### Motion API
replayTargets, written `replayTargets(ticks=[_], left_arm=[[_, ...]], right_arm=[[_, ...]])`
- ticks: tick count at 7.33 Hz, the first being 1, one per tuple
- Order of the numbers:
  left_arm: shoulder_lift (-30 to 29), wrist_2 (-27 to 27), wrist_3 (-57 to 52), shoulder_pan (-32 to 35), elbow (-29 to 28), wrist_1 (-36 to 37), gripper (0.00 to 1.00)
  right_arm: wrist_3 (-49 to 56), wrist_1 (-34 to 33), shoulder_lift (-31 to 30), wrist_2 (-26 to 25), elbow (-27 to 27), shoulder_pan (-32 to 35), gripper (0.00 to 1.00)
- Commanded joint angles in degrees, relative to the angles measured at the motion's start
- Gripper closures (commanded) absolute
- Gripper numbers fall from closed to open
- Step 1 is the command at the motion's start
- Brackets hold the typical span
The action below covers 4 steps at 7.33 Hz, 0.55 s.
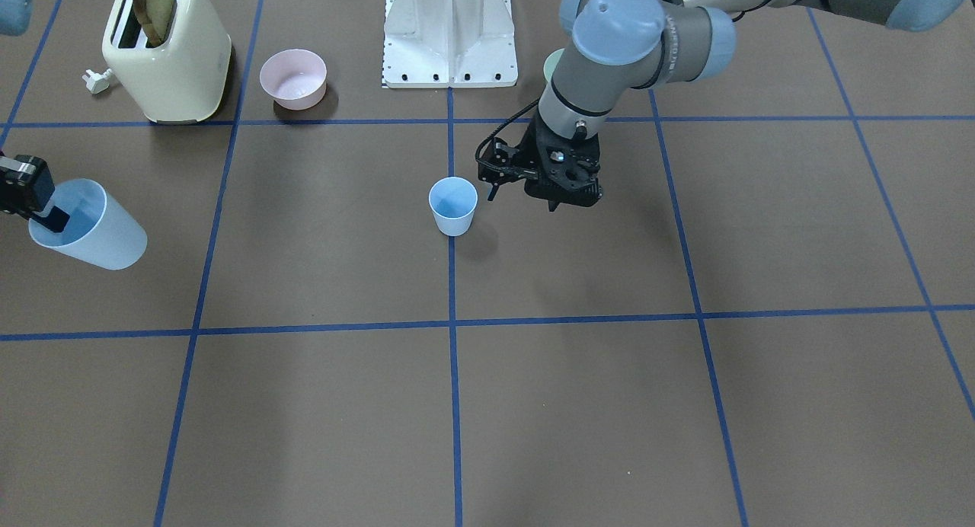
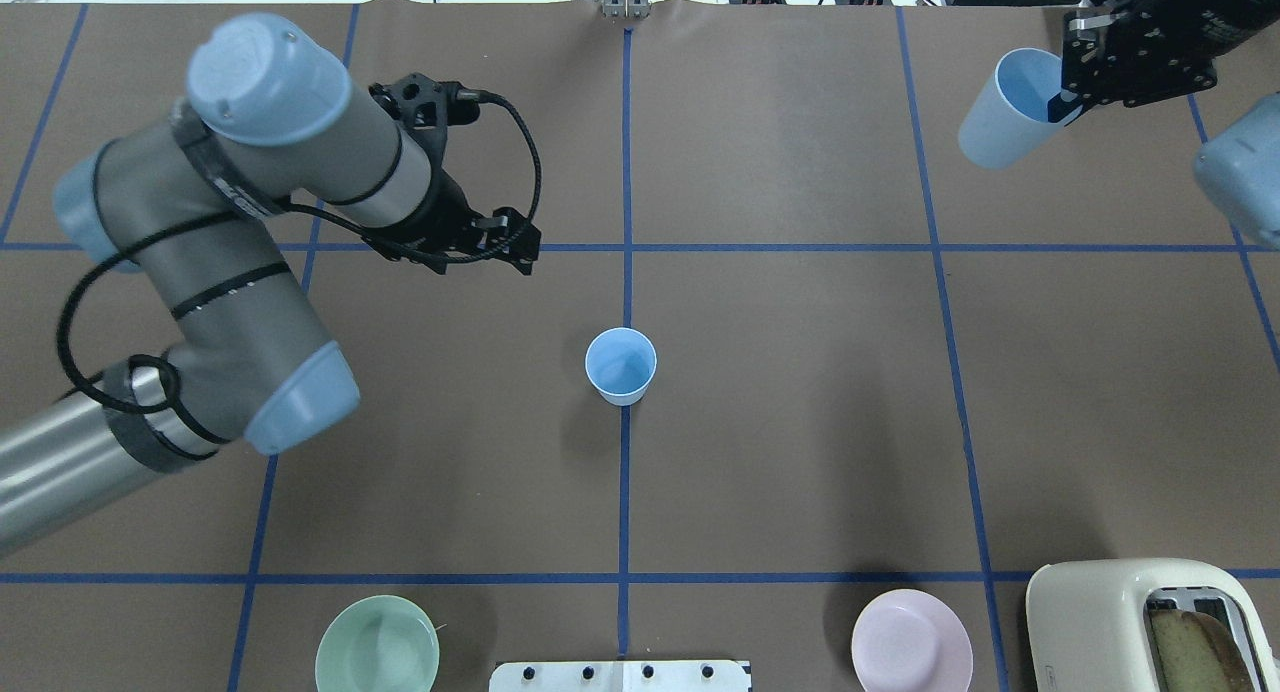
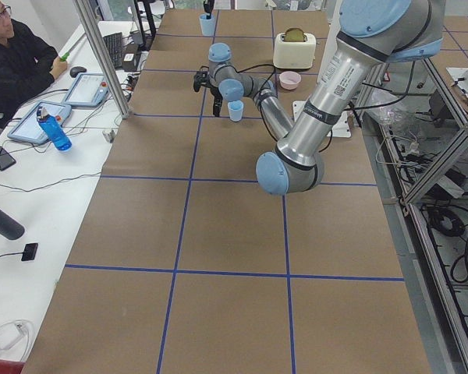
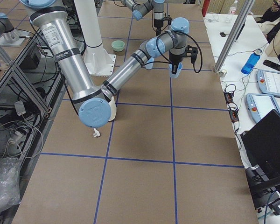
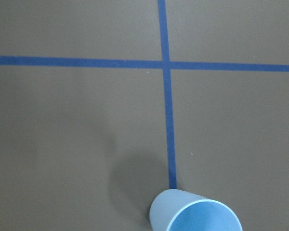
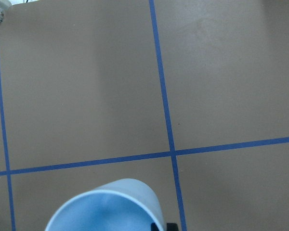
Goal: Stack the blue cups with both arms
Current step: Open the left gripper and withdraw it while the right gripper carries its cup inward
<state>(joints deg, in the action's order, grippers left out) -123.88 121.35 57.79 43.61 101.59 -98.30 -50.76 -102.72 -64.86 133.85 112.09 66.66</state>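
Observation:
One blue cup (image 1: 453, 205) stands upright on the centre line of the table, also in the overhead view (image 2: 621, 365) and at the bottom edge of the left wrist view (image 5: 195, 214). My left gripper (image 1: 554, 196) hovers beside it, on the robot's left, apart from it (image 2: 505, 244); it is open. My right gripper (image 1: 47, 213) is shut on the rim of the second blue cup (image 1: 91, 226), one finger inside it. It holds that cup tilted above the table's far right (image 2: 1005, 112). This cup also shows in the right wrist view (image 6: 106, 207).
A cream toaster (image 2: 1140, 622) with a slice in it, a pink bowl (image 2: 911, 642) and a pale green bowl (image 2: 377, 644) stand along the robot's side of the table. The white pedestal base (image 1: 449, 32) stands between the bowls. Blue tape lines grid the brown table.

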Motion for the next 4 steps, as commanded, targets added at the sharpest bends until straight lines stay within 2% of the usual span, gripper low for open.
replayTargets(ticks=[1,4], left_arm=[[4.2,6.2,-10.1,8.4,1.4,1.0,0.02],[11.4,9.4,-23.1,15.9,1.9,0.8,0.02]], right_arm=[[-10.5,-0.5,3.1,-5.1,2.2,-7.2,1.0],[-23.0,-0.6,8.9,-12.4,2.3,-16.9,1.0]])
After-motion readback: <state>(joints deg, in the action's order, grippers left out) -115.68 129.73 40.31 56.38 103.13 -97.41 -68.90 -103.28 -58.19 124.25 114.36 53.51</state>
